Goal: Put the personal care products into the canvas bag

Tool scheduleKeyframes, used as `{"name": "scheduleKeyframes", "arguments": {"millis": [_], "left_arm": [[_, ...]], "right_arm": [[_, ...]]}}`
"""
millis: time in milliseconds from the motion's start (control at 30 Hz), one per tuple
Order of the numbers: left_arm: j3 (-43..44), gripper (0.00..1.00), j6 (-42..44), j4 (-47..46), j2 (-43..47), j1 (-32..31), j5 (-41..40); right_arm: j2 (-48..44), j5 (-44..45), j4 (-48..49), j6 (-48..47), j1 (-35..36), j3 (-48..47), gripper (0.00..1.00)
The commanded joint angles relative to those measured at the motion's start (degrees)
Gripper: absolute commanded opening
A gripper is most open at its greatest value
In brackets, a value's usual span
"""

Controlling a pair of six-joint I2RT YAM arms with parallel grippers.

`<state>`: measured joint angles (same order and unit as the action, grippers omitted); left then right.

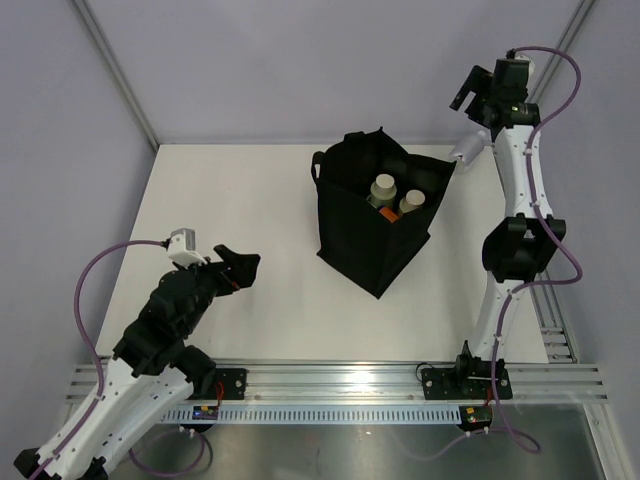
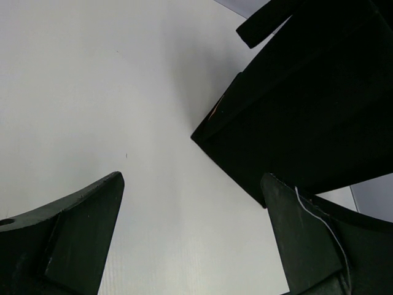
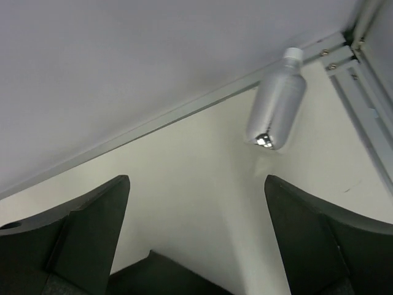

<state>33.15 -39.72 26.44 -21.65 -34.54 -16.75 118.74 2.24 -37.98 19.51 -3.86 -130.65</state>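
The black canvas bag (image 1: 375, 215) stands open in the middle of the table. Two cream-capped bottles (image 1: 385, 185) (image 1: 411, 203) stand inside it, with some green and orange beside them. A small silvery bottle with a white cap (image 1: 466, 150) lies on the table right of the bag's far corner. It also shows in the right wrist view (image 3: 277, 104). My right gripper (image 1: 466, 92) is open and empty, raised above the back right, with the bottle ahead of it. My left gripper (image 1: 240, 265) is open and empty, raised over the table left of the bag (image 2: 307, 104).
Grey walls close the table at the back and sides. A metal frame rail (image 3: 362, 104) runs along the right edge by the silvery bottle. The bag's rim (image 3: 166, 276) shows below my right gripper (image 3: 196, 184). The base rail (image 1: 330, 380) lies at the near edge.
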Motion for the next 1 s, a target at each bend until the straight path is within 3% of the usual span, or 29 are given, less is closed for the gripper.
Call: {"name": "scheduleKeyframes", "arguments": {"millis": [0, 333, 733, 967], "left_arm": [[-0.27, 0.99, -0.44, -3.23, -0.85, 0.18, -0.12], [-0.45, 0.99, -1.41, -2.27, -2.17, 0.18, -0.03], [1.83, 0.99, -5.19, -0.42, -5.33, 0.18, -0.74], [4.56, 0.99, -4.84, -2.09, -11.04, 0.18, -0.56]], "right_arm": [[5.0, 14.45, -1.14, 0.37, 0.69, -4.96, 1.0], [18.8, 16.4, 2.99, -0.61, -0.36, -9.97, 0.99], [29.35, 15.34, 3.62, 11.51, -1.59, -15.42, 1.0], [33.66, 2.0, 3.96, 19.16, -5.19, -14.72, 0.95]]}}
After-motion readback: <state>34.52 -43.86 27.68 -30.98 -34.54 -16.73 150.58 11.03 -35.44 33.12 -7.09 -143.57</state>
